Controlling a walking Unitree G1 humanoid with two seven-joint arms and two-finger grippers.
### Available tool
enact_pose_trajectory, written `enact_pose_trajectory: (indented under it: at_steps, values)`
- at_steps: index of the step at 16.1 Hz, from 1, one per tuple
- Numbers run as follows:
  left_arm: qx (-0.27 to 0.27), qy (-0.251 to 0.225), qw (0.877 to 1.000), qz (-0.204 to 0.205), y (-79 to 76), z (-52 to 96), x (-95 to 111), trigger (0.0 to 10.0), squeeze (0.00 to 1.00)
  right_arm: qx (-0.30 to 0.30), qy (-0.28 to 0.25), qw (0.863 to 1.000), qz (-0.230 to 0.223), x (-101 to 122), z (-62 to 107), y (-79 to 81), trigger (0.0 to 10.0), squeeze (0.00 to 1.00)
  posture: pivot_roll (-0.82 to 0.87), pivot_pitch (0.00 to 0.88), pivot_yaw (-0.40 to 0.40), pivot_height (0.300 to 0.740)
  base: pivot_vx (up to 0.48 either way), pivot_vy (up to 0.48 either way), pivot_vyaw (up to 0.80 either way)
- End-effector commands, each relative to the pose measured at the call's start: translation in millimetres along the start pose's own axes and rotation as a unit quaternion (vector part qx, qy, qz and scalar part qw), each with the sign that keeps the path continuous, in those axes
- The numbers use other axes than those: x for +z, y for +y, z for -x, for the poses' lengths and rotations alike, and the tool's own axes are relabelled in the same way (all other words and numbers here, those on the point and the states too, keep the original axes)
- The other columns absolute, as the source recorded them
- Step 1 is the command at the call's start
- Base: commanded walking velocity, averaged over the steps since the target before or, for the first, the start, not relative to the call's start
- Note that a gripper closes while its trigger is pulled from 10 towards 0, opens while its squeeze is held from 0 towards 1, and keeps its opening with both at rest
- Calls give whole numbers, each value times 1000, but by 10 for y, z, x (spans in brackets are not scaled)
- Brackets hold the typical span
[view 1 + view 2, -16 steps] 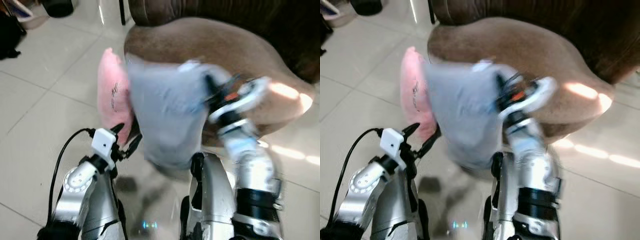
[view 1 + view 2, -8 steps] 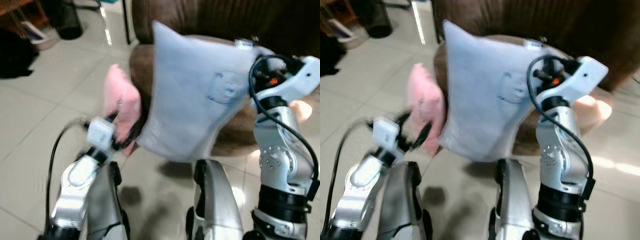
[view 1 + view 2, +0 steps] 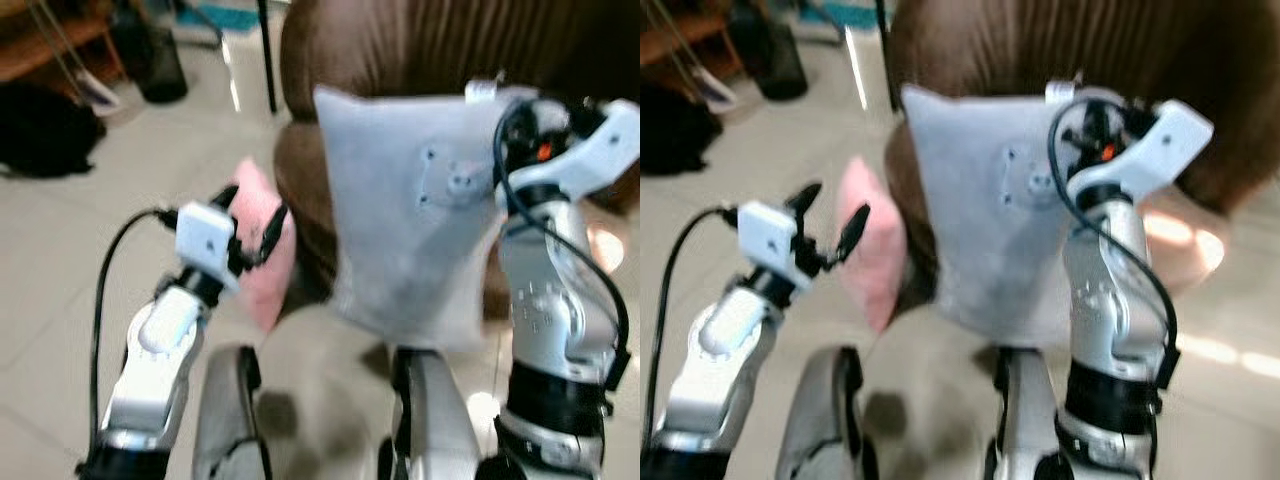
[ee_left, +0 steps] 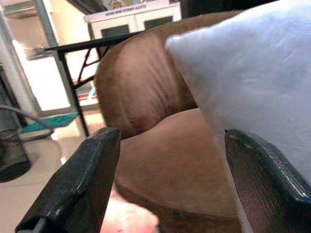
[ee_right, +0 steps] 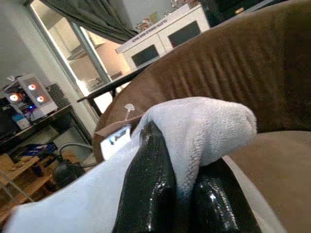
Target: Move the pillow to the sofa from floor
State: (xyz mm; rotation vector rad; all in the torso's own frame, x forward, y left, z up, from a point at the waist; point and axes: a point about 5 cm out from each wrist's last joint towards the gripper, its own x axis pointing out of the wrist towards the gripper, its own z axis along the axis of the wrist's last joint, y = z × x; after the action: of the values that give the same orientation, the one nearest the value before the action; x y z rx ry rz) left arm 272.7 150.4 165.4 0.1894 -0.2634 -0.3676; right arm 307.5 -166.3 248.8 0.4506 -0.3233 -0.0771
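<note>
Centrally, brown sofa (image 3: pixel 400 60), rounded seat and ribbed back, behind everything. Grey pillow (image 3: pixel 410 230), hanging off the floor before the sofa seat, its upper corner pinched between the closed fingers of the right gripper (image 5: pixel 182 189); the right wrist view shows the white tag beside that corner. Left gripper (image 3: pixel 250 225), fingers apart, holding nothing, just before a pink pillow (image 3: pixel 262 265) leaning against the sofa base on the tiled floor (image 3: pixel 60 250).
</note>
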Motion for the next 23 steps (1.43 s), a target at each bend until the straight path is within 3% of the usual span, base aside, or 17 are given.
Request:
enact_pose_trajectory:
  at_steps: [1, 5, 14, 17, 19, 20, 23]
  values:
    - [3, 6, 1000, -17, 17, 11, 8, 10000, 0, 12, -31, 999, 6, 119, -21, 56, 10000, 0, 10, 25, 0, 581, 0, 0, 0]
    - [14, 32, 999, -24, 5, 28, -41, 10000, 0, 12, -1, 999, 30, 3, -5, 13, 10000, 0, 10, 27, -3, 616, 0, 0, 0]
    - [27, 42, 998, -32, -51, 18, -44, 10000, 0, 47, 45, 996, 68, -213, 80, -9, 10000, 0, 12, 41, -10, 686, 0, 0, 0]
    - [19, 41, 998, -33, -67, 7, -35, 10000, 0, 56, -10, 998, 19, 104, -38, 106, 10000, 0, 9, 39, -3, 711, 0, 0, 0]
    - [17, 41, 998, -33, -79, 1, -32, 10000, 0, 60, -28, 998, 12, 210, -82, 121, 10000, 0, 8, 36, -2, 726, 0, 0, 0]
    - [18, 41, 999, -30, -86, -2, -32, 10000, 0, 57, -25, 998, 14, 184, -86, 89, 10000, 0, 7, 33, -4, 736, 0, 0, 0]
    - [23, 43, 998, -39, -89, 8, -35, 10000, 0, 44, 38, 997, 43, -172, 57, -4, 10000, 0, 9, 26, -1, 740, 0, 0, 0]
